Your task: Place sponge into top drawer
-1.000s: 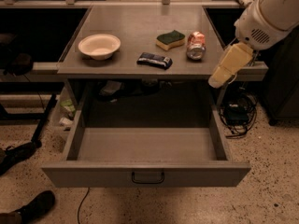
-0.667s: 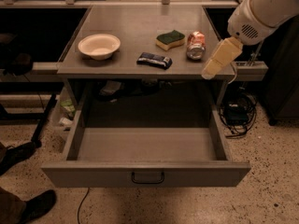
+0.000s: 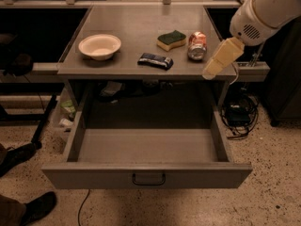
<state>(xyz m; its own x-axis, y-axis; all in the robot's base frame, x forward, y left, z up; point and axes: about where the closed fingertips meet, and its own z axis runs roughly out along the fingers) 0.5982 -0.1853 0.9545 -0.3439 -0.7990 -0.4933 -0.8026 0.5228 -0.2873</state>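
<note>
The sponge (image 3: 171, 39), dark green on top over yellow foam, lies on the grey table (image 3: 136, 22) right of centre. The top drawer (image 3: 94, 174) is pulled fully open below the table's front edge, and a few dark and pale things show at its back. Its small dark handle (image 3: 148, 179) is centred on the front panel. My gripper (image 3: 220, 59), a cream wedge on a white arm, hangs over the table's front right corner. It is to the right of and nearer than the sponge, apart from it, and holds nothing that I can see.
A crushed red and silver can (image 3: 197, 45) stands between the sponge and my gripper. A dark flat snack wrapper (image 3: 155, 60) lies near the front edge. A white bowl (image 3: 99, 46) sits at the left. Cables (image 3: 240, 114) lie on the floor at right, and a person's shoes (image 3: 40, 206) at bottom left.
My gripper has moved a little to the left, towards the table's front right corner. The sponge, can, wrapper, bowl and drawer have not moved.
</note>
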